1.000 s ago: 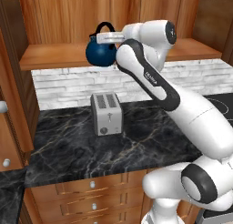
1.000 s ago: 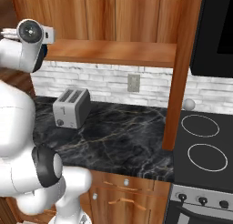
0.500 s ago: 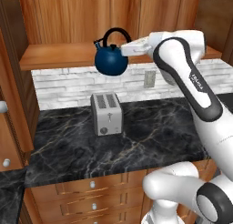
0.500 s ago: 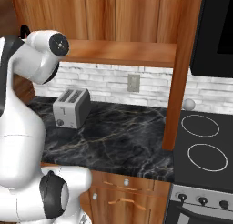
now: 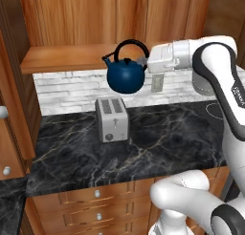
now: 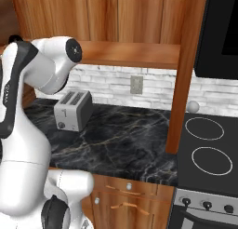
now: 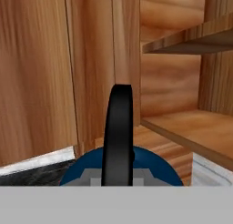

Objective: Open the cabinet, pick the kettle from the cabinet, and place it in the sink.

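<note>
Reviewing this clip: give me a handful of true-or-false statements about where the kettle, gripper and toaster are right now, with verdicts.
1. The kettle hangs in the air above the counter. True.
2. The gripper is shut on the kettle's black handle. True.
3. The kettle rests on the cabinet shelf. False: it is held in front of the shelf, touching nothing below.
4. The toaster lies tipped on its side. False: it stands upright on the counter.
5. The kettle is above the toaster, slightly to its right in the left base view. True.

Rendered frames, even bright light, no glare. Soft shadow beneath toaster (image 5: 112,119) on surface (image 5: 158,143); faint sheen on kettle (image 5: 125,75). Base views crisp, no edge distortion. Hand view coarse, blocky; kettle handle close, soft-edged.
</note>
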